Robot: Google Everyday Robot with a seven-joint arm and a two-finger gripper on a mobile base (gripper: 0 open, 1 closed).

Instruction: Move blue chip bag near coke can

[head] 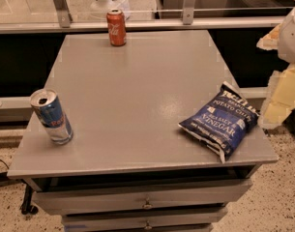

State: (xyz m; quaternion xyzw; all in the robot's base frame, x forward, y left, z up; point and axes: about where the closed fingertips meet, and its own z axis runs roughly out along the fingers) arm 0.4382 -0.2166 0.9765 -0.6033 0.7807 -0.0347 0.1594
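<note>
Currently bag lies flat, near right on table; coke can upright at far edge, well apart. Gripper hangs right of bag, probably staged for pickup; open or closed, cannot tell.

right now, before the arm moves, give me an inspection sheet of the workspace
surface: grey tabletop, drawers below
job's things: blue chip bag lying flat at the right front corner; coke can upright at the far edge, well apart
clutter: blue-and-silver can standing at the left front
grippers: pincer at the right edge of view, beside the bag; contact unclear
cables: dark one on the floor, left of the table
surroundings: speckled floor, metal rail behind the table
</note>
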